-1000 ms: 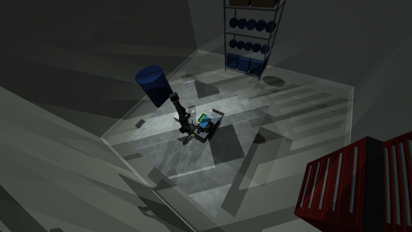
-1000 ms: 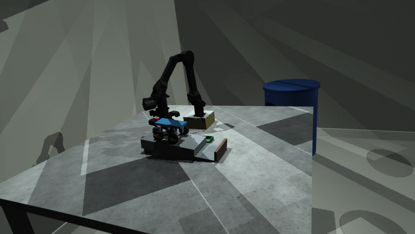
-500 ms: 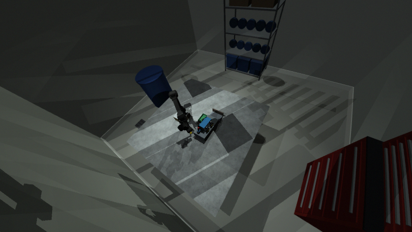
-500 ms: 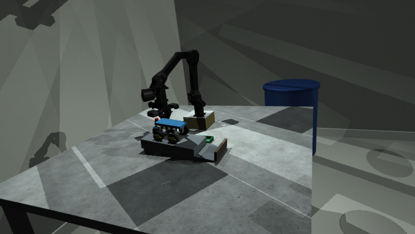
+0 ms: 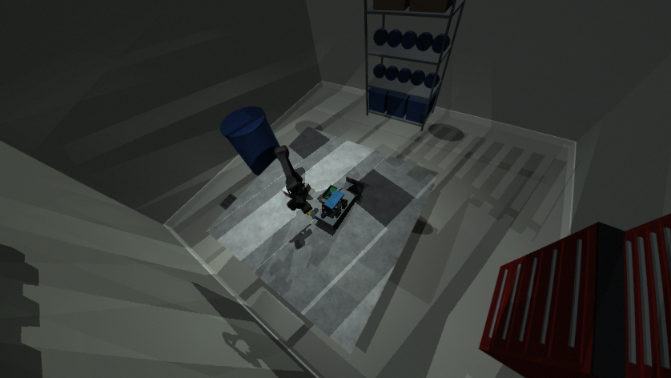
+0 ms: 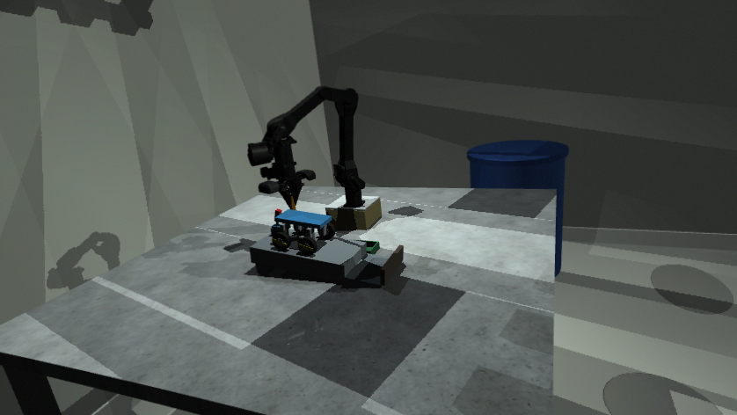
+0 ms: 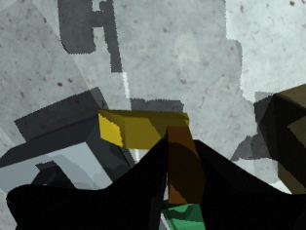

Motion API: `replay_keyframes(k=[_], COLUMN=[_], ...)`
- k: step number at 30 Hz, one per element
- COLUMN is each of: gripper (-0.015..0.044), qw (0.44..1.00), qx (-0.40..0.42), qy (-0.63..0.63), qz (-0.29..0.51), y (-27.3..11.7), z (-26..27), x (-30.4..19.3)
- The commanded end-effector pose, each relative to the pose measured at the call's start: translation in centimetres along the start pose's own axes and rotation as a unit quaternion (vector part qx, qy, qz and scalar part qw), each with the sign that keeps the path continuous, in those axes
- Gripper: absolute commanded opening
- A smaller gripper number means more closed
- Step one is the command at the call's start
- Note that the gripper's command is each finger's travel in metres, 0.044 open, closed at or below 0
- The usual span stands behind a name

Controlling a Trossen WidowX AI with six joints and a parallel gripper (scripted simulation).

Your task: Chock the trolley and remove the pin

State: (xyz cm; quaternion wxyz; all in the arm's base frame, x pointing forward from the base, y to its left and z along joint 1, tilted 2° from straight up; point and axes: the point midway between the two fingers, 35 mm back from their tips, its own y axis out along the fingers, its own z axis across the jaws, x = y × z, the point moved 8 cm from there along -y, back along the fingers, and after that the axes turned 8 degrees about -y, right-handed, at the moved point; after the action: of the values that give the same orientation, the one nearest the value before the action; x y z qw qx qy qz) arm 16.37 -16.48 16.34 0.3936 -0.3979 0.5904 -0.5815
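My gripper [image 5: 307, 210] [image 6: 292, 201] [image 7: 179, 145] is shut on the orange handle of the yellow chock [image 5: 308, 213] [image 7: 141, 130]. The chock appears raised off the table, beside the ramp's uphill end; its rubber base is not clearly visible. The blue-topped trolley [image 5: 334, 199] [image 6: 303, 218] stands on the grey ramp [image 6: 330, 251] [image 7: 63, 161] on black wheels. The red-headed stop pin [image 5: 323, 207] [image 6: 278, 211] is upright at the trolley's uphill end. The green tray [image 5: 325, 194] [image 6: 376, 248] [image 7: 187, 217] lies beside the ramp, partly hidden by the ramp in the exterior view.
A brown end board [image 5: 354, 182] [image 6: 392, 264] stands across the ramp's low end. The arm's base block [image 6: 366, 215] [image 7: 290, 161] is behind the ramp in the exterior view. A blue barrel [image 5: 251, 140] [image 6: 517, 167] stands beyond the table.
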Motion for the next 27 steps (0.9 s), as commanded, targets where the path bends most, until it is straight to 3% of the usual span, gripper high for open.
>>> replay_keyframes(k=[1,19,27], gripper=[0.0000,0.0000,0.0000], qw=[1.000,1.000,0.993], qx=[0.004,0.004,0.004], qy=[0.001,-0.002,-0.122], qz=[0.000,0.000,-0.001], y=[-1.5,-4.8,-4.8], z=[0.1,0.3,0.3], x=[0.0,0.0,0.0])
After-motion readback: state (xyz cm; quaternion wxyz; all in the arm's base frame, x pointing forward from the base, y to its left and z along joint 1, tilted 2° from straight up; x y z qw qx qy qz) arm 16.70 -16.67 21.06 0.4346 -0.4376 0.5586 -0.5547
